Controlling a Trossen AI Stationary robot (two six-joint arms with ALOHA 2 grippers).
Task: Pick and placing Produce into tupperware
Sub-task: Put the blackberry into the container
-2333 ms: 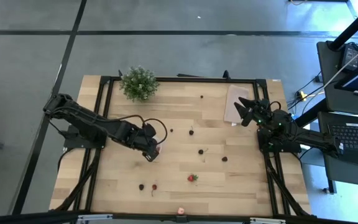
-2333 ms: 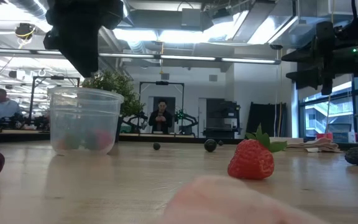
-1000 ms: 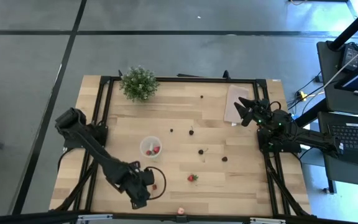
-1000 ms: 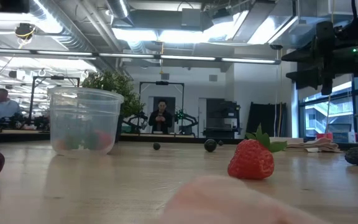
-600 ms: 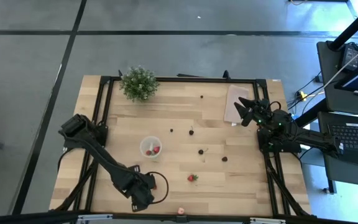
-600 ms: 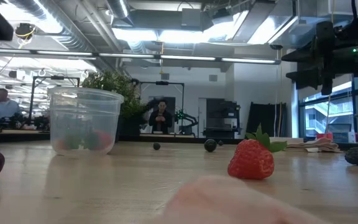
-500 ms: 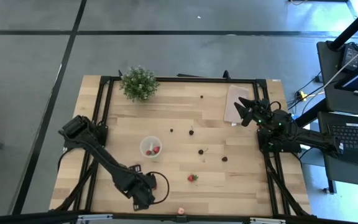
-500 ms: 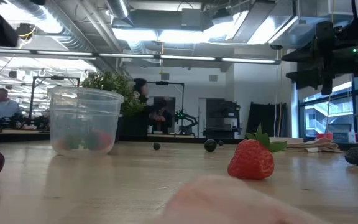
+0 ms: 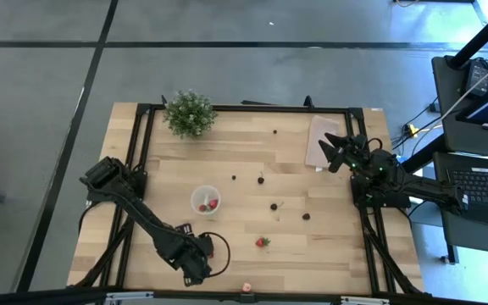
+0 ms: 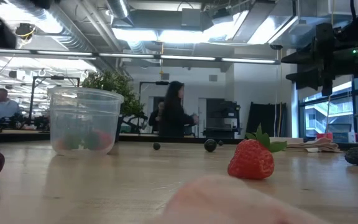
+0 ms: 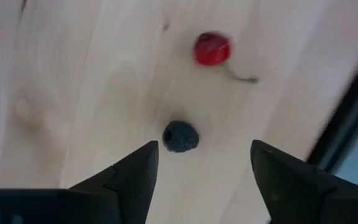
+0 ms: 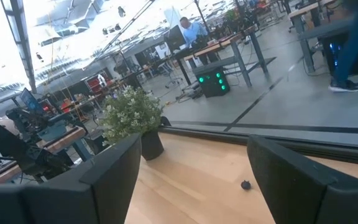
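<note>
My left gripper [image 9: 197, 262] hangs open near the table's near edge, fingers pointing down. In the left wrist view it [image 11: 204, 149] stands above a dark round berry [image 11: 180, 136], and a red cherry [image 11: 212, 49] lies just beyond. Neither fruit is touched. The translucent cup [image 9: 205, 200] [image 10: 82, 119] stands upright mid-table with red fruit inside. A strawberry [image 9: 263, 242] [image 10: 252, 158] and several dark berries [image 9: 274, 206] lie loose on the wood. My right gripper [image 9: 330, 151] [image 12: 194, 146] waits open over the beige sheet [image 9: 318, 135] at the far right.
A potted plant [image 9: 189, 113] stands at the far edge. A pale pink fruit [image 9: 246, 287] lies at the near edge, close to the low camera. A black frame rims the table [image 9: 227, 108]. A person walks through the room behind the table.
My left gripper has left its place above the cup and swung toward the table's near edge, over the dark berry and the red cherry. There it has shifted only slightly in the last second. A person has walked into the low view's background.
</note>
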